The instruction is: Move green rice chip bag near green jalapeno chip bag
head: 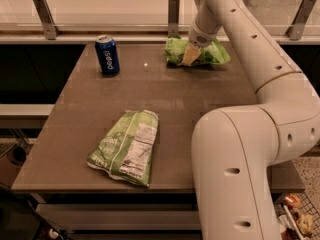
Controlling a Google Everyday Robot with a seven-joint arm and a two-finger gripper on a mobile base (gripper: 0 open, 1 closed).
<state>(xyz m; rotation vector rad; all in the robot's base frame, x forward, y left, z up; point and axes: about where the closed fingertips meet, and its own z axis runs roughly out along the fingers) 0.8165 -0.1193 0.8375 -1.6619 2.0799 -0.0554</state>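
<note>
The green rice chip bag [212, 54], bright lime green, lies at the back of the table, right of centre. My gripper [190, 55] comes down from above onto the bag's left half, and its cream tip rests against the bag. The green jalapeno chip bag [126, 148], pale green with its white nutrition label up, lies flat near the table's front left. The two bags are far apart.
A blue soda can [107, 55] stands upright at the back left. The brown table [165, 99] has a rail with metal posts [173, 13] behind it. My white arm [235, 159] covers the front right of the table.
</note>
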